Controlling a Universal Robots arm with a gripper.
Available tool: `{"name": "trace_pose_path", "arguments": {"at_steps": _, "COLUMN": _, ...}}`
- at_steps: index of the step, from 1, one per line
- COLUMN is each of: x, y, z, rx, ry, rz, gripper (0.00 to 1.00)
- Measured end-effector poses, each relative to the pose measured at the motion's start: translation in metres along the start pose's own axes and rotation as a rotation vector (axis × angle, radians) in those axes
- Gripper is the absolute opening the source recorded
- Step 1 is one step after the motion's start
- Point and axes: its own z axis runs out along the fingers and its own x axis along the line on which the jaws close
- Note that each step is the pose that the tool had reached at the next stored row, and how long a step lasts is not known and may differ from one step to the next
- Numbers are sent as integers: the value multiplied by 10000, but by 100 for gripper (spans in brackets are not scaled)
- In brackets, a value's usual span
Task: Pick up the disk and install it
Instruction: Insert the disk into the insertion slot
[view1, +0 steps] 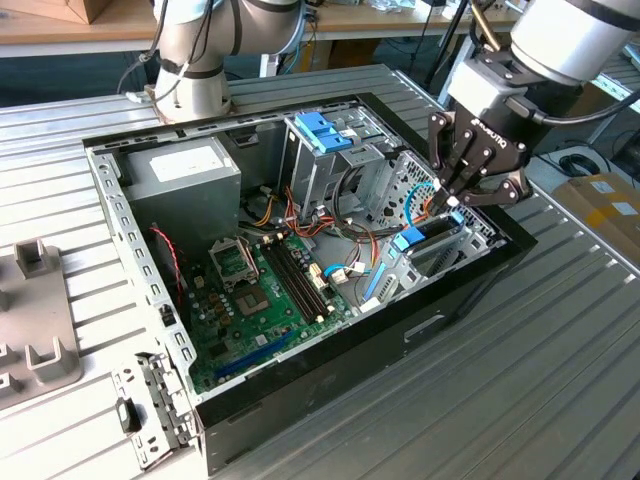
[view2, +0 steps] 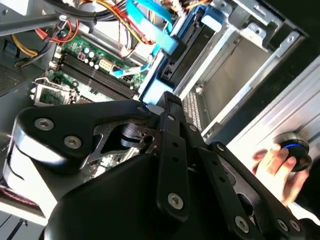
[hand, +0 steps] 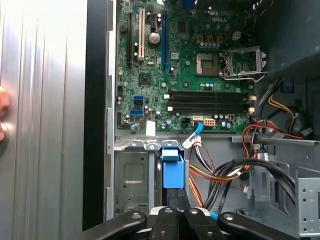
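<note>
The disk (view1: 430, 238) stands on edge in the drive bay at the case's corner on the exterior view's right, and its light blue bracket (view1: 408, 238) faces the motherboard. My gripper (view1: 447, 203) hangs just above it, fingers shut together, their tips at the disk's upper edge. In the first wrist view the shut gripper (hand: 176, 190) meets the blue bracket (hand: 171, 172) in the bay. In the second wrist view the gripper (view2: 167, 97) sits beside the bracket (view2: 162, 75) and the disk's dark body (view2: 189, 47). I cannot tell whether the tips press on the disk or just touch it.
The open computer case (view1: 460, 290) lies on a ribbed metal table. Inside are a grey power supply box (view1: 185, 175), the motherboard (view1: 265, 290), loose cables and a drive cage with a blue handle (view1: 325, 130). A person's hand (view2: 275, 160) rests by a blue-ringed knob (view2: 294, 149).
</note>
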Motion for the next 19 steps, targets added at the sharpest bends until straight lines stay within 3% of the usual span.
{"name": "trace_pose_path", "arguments": {"at_steps": 6, "x": 11, "y": -40, "z": 188, "rx": -32, "ry": 0, "rz": 2, "gripper": 10}}
{"name": "trace_pose_path", "arguments": {"at_steps": 13, "x": 16, "y": -53, "z": 333, "rx": -63, "ry": 0, "rz": 2, "gripper": 10}}
{"name": "trace_pose_path", "arguments": {"at_steps": 19, "x": -15, "y": -84, "z": 416, "rx": -81, "ry": 12, "rz": 5, "gripper": 10}}
